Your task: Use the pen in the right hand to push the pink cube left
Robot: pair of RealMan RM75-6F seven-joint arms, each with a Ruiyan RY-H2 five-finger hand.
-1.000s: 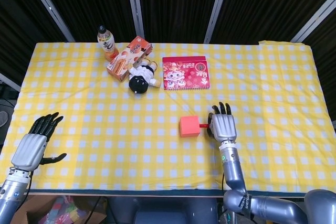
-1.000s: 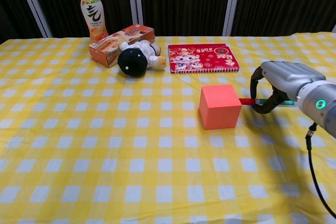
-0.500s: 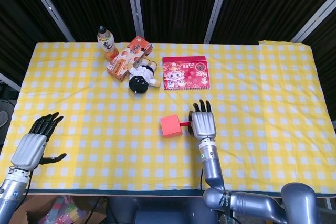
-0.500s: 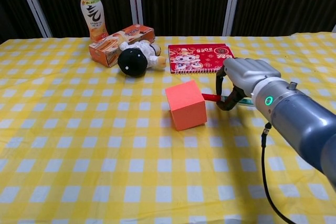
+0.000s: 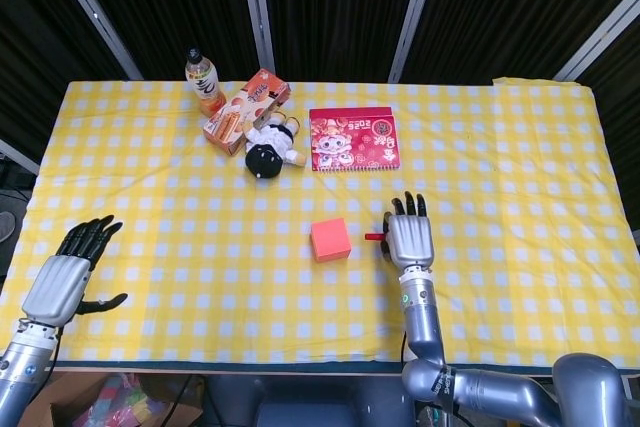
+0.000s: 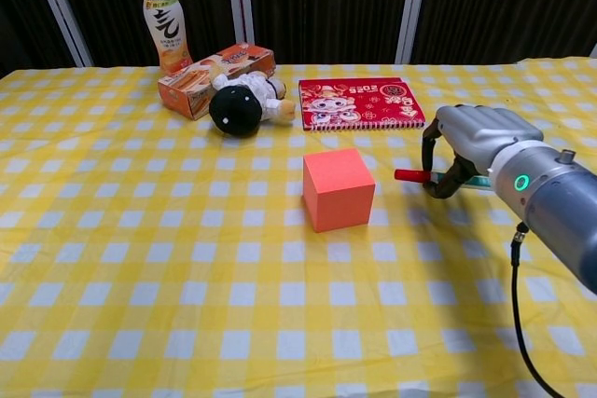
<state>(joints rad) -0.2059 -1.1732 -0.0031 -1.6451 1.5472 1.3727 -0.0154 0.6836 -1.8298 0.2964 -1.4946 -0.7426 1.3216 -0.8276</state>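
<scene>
The pink cube (image 5: 330, 239) (image 6: 338, 188) sits on the yellow checked tablecloth near the table's middle. My right hand (image 5: 408, 239) (image 6: 471, 146) is to its right and holds a pen (image 6: 411, 174) with a red cap pointing left at the cube. A small gap separates the pen's red tip (image 5: 374, 236) from the cube. My left hand (image 5: 68, 275) hovers open at the table's front left corner, far from the cube; the chest view does not show it.
At the back stand a drink bottle (image 5: 203, 80) (image 6: 165, 32), a snack box (image 5: 245, 110) (image 6: 215, 75), a small doll (image 5: 268, 150) (image 6: 241, 104) and a red notebook (image 5: 353, 138) (image 6: 360, 102). The table's front edge (image 5: 300, 359) runs just below both hands.
The right hand first pushed the cube leftward with the pen, then drew back to the right. The pen tip has come off the cube. The left hand stayed still.
</scene>
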